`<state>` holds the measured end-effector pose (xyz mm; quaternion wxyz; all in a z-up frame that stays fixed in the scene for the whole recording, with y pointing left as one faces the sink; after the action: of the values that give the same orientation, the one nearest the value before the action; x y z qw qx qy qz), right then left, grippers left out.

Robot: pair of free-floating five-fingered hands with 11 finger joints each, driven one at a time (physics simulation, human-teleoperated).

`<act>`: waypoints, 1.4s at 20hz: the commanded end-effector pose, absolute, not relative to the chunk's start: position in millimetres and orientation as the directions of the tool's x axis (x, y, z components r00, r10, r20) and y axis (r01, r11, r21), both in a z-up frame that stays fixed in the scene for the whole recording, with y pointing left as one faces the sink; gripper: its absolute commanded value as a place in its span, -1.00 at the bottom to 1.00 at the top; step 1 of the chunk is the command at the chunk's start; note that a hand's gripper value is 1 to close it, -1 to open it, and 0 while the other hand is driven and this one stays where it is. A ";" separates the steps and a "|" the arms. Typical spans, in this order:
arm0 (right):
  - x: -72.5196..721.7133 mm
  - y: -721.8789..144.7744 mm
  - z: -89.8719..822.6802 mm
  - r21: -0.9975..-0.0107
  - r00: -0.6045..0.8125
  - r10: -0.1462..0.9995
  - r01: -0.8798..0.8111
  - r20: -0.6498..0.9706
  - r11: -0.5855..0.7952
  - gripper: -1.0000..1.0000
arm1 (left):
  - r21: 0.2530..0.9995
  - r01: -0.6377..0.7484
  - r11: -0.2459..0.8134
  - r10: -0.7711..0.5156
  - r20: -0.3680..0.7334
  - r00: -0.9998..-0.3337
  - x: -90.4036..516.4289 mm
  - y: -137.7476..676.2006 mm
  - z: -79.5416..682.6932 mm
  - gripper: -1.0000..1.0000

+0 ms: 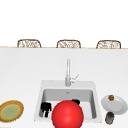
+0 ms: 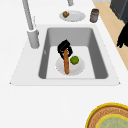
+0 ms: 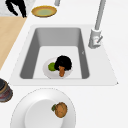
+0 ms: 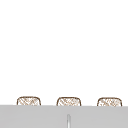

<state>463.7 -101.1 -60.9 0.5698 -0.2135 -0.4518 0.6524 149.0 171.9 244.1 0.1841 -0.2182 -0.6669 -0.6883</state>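
My right hand (image 2: 64,47) is down in the sink (image 2: 30,72), its fingers curled round the far end of an orange carrot (image 2: 66,63). The carrot lies across a white plate (image 2: 75,70) on the sink floor, beside a green lime (image 2: 74,60). From the right side the same hand (image 3: 63,62) covers most of the carrot (image 3: 61,72), and the lime (image 3: 51,66) sits to its left. A big red ball (image 1: 67,114) stands in front of the sink, and the right hand (image 1: 75,101) peeks over it. My left hand (image 1: 45,108) hangs idle with relaxed fingers, out before the counter's edge (image 3: 16,7).
The tall faucet (image 1: 68,72) rises behind the sink. A yellow-rimmed plate (image 1: 11,110) lies on the counter at the left. At the right are a white plate (image 1: 118,106) bearing a small brown item (image 1: 111,97) and a dark jar (image 1: 109,117). Three wicker chairs (image 1: 68,44) line the far edge.
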 end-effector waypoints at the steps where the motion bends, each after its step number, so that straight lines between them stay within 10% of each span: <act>1: 465.1 -105.1 -33.6 -0.835 -0.237 0.943 -0.546 0.235 0.071 1.00 | 0.838 0.544 -0.043 0.038 0.546 -0.837 149.0 171.9 244.1 0.00; 28: 462.4 -195.2 114.4 -0.837 -0.225 0.938 -0.538 0.263 0.106 1.00 | 0.838 0.544 -0.043 0.038 0.546 -0.837 149.0 171.9 244.1 0.00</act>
<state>463.0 -181.9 98.0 0.5716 -0.2141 -0.4545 0.6488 149.0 171.9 244.1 0.1841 -0.2182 -0.6669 -0.6883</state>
